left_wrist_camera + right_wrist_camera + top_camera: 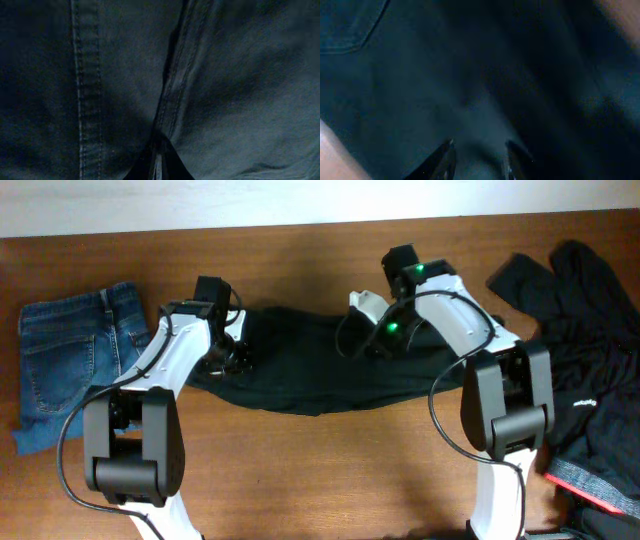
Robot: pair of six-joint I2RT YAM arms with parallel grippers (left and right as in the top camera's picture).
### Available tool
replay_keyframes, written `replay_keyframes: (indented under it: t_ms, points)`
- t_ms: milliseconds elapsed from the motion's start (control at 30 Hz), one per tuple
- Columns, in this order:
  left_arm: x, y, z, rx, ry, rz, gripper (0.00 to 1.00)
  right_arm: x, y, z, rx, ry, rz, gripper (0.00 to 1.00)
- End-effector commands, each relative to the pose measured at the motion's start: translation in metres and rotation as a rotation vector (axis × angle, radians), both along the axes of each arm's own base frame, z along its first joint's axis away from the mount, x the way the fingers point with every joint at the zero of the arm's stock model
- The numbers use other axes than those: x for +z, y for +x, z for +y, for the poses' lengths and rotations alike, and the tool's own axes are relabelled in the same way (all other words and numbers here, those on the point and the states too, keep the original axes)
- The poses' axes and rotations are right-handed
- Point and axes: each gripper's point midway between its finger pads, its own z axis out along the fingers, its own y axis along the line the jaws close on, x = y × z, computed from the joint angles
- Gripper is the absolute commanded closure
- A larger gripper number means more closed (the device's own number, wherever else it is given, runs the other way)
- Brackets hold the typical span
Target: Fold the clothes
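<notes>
The black trousers (300, 370) lie stretched left to right across the middle of the table. My left gripper (232, 358) is down on their left end. In the left wrist view it (159, 161) is shut, pinching a ridge of the dark seamed cloth (240, 90). My right gripper (385, 340) sits on the trousers' right part. The right wrist view shows its fingers (445, 161) part way closed, with the black fabric (420, 90) beneath them. The folded blue jeans (75, 360) rest at the far left.
A heap of other black garments (585, 330) covers the right end of the table, with a red-edged piece (590, 482) at the front right. Bare wooden tabletop (320, 470) shows in front of the trousers.
</notes>
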Motion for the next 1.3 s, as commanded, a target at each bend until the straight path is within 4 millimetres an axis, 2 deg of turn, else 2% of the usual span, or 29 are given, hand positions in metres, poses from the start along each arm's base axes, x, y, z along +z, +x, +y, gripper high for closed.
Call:
replay_keyframes:
  t_ms: [0,100,200,267,333,367,467,500,567,633,767,867,900,967,1067,1267]
  points:
    - [-0.015,-0.01,0.003,-0.008,0.011,0.04,0.94,-0.007,0.017,0.003,0.004,0.001,-0.099,0.62]
    - [-0.018,-0.012,0.004,-0.008,0.011,0.041,0.94,-0.014,0.055,-0.002,-0.154,-0.017,-0.237,0.59]
    - [-0.02,-0.014,0.004,-0.008,0.012,0.049,0.94,-0.014,0.088,-0.02,-0.38,-0.063,-0.36,0.55]
    - [-0.021,-0.016,0.004,-0.008,0.012,0.053,0.94,-0.01,0.101,-0.029,-0.492,-0.08,-0.407,0.51]
    - [-0.022,-0.018,0.004,-0.008,0.013,0.059,0.94,-0.006,0.107,-0.03,-0.513,-0.071,-0.429,0.41]
    - [-0.023,-0.018,0.005,-0.008,0.014,0.061,0.94,-0.005,0.107,-0.03,-0.512,-0.072,-0.43,0.41]
    - [-0.023,-0.018,0.005,-0.009,0.014,0.06,0.96,0.0,0.1,-0.031,-0.507,-0.093,-0.39,0.4]
    - [-0.023,-0.017,0.005,-0.008,0.017,0.053,0.97,0.006,0.098,-0.032,-0.506,-0.099,-0.378,0.36]
    - [-0.023,-0.012,0.005,-0.008,0.018,0.032,0.99,0.026,0.097,-0.034,-0.509,-0.1,-0.377,0.29]
    - [-0.022,-0.006,0.005,-0.004,0.015,0.008,0.99,0.056,0.098,-0.04,-0.523,-0.092,-0.394,0.21]
    - [-0.021,0.002,0.012,0.016,0.011,-0.017,0.99,0.121,0.096,-0.075,-0.601,-0.079,-0.422,0.07]
    - [-0.021,0.005,0.02,0.039,0.01,-0.024,0.99,0.143,0.081,-0.11,-0.662,-0.034,-0.35,0.04]
    - [-0.021,0.006,0.022,0.047,0.01,-0.025,0.99,0.143,0.072,-0.122,-0.684,-0.013,-0.302,0.0]
    - [-0.021,0.008,0.027,0.058,0.01,-0.029,0.99,0.136,0.056,-0.146,-0.723,0.007,-0.211,0.01]
    - [-0.021,0.009,0.029,0.065,0.009,-0.034,0.99,0.116,0.028,-0.188,-0.798,0.024,-0.059,0.01]
    - [-0.021,0.01,0.029,0.065,0.009,-0.037,0.99,0.075,-0.009,-0.227,-0.788,0.127,0.095,0.01]
